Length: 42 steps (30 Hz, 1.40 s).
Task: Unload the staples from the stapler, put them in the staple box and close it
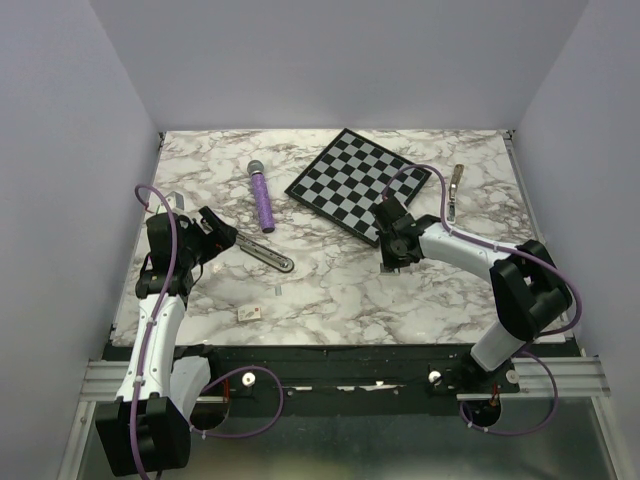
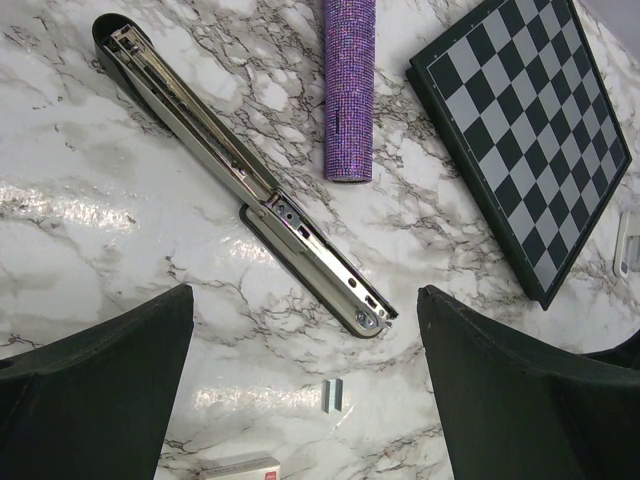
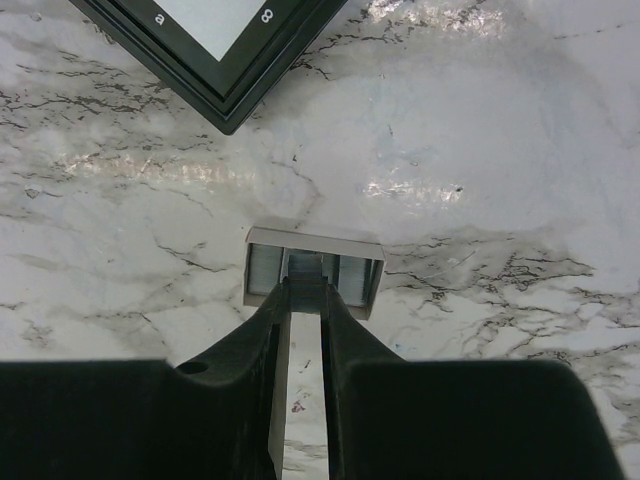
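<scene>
I find the stapler (image 2: 250, 185) lying open on the bench just ahead of the left end effector (image 1: 218, 232), fingers apart. Its long axis runs diagonally, rounded end far-left. The left arm is nearer. The right end effector (image 3: 305, 290) is clamped on a staple strip (image 3: 315, 262).

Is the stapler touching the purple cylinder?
Apart. The left wrist view shows a clear gap between the stapler and the near end of the cylinder.

I work in a lab cell: plain white walls (image 1: 330, 60) box my marble bench (image 1: 330, 290), arms (image 1: 158, 335) bolted to a rail (image 1: 100, 378).
</scene>
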Each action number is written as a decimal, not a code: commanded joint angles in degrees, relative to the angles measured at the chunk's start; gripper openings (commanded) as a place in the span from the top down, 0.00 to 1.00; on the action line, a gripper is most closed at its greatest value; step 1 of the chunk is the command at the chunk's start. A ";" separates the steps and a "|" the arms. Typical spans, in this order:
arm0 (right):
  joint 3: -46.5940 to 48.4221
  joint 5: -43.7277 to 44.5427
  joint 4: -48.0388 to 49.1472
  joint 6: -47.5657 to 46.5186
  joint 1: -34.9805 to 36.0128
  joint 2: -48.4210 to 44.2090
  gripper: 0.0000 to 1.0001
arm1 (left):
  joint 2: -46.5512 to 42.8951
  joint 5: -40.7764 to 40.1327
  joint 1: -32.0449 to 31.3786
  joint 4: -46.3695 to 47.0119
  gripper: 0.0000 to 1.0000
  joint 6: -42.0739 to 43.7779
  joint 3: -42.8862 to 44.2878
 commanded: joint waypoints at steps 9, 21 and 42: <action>-0.08 2.47 1.03 1.10 -0.58 1.52 0.77 | 0.01 -0.05 -0.17 -0.61 0.01 0.48 -0.19; -0.08 2.20 1.12 1.28 -0.58 1.26 0.78 | 0.19 0.04 -0.17 -0.52 0.01 0.56 -0.19; 0.01 1.41 0.15 2.24 -0.58 -0.85 0.78 | 0.27 0.31 -0.17 -0.34 0.01 0.39 -0.19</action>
